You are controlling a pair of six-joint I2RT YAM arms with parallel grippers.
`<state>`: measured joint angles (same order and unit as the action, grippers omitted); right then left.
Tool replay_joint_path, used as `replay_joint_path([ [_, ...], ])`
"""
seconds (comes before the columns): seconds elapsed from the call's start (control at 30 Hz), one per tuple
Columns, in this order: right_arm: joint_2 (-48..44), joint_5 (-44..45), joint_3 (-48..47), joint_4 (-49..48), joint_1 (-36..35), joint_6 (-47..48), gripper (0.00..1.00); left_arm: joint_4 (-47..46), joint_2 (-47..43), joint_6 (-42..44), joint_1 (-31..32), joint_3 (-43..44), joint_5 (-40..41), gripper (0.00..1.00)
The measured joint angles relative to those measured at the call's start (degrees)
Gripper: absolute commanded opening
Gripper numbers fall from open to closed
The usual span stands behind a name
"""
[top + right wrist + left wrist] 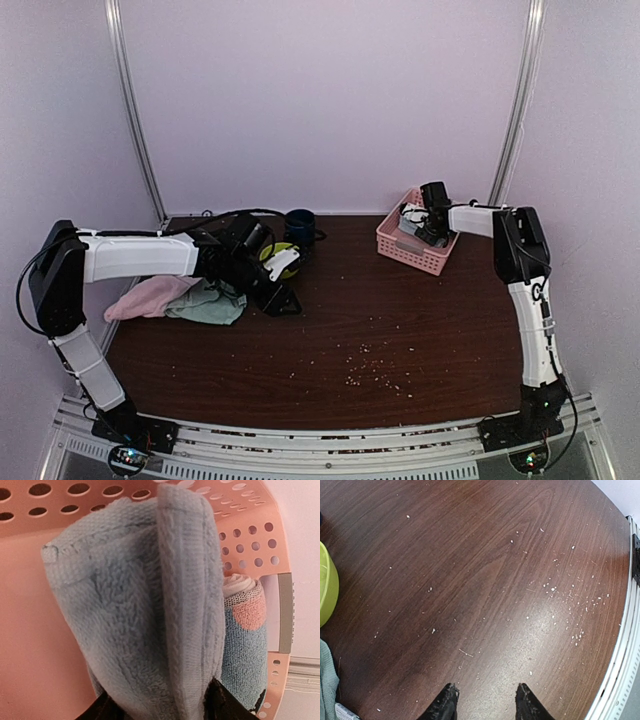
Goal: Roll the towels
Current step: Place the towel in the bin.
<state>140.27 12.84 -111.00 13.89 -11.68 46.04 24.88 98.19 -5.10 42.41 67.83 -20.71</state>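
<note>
R arm: elbow high, forearm reaching left, right gripper (428, 236) dipped into the pink basket (30, 645) at back-right of the table (495, 580). I see its fingers (102, 710) either side of the rolled pale blue towel (145, 605); can't tell if they pinch or just flank it. The patterned towel (245, 650) is rolled, touching it, also in the basket. L arm stretched right, left gripper (486, 695) low over bare wood, fingers spread, nothing between. The pink towel (150, 297) and mint towel (212, 305) lie loose beside the L forearm, touching, near the lime bowl (326, 585).

Towels (140, 605) in basket (415, 254), at far right
</note>
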Motion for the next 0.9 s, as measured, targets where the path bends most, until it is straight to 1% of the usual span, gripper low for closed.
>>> replay_joint_path([
  [0.33, -1.97, -0.35, 1.55, 1.03, 0.61, -1.29, 0.80, -0.83, 0.00, 0.02, 0.00, -0.50, -0.13, 0.42],
  [0.43, -2.62, -0.76, 1.79, 1.79, 0.83, -1.46, 0.84, -0.87, 0.00, 0.02, 0.00, -1.11, -0.11, 0.42],
  [0.7, -3.34, -2.84, 1.88, 3.91, 1.03, -1.51, 0.87, -0.87, -0.15, 0.02, 0.00, -1.92, -0.09, 0.42],
  [0.73, -3.52, -3.30, 1.88, 4.39, 1.07, -1.66, 0.88, -0.87, -0.22, 0.04, 0.00, -1.92, -0.09, 0.42],
  [0.77, -3.72, -3.80, 1.88, 4.92, 1.07, -1.95, 0.99, -0.87, -0.26, 0.04, 0.00, -1.92, -0.09, 0.42],
  [0.9, -4.31, -5.81, 1.88, 7.08, 1.11, -3.13, 1.00, -0.87, -0.28, 0.07, 0.00, -1.92, -0.09, 0.42],
])
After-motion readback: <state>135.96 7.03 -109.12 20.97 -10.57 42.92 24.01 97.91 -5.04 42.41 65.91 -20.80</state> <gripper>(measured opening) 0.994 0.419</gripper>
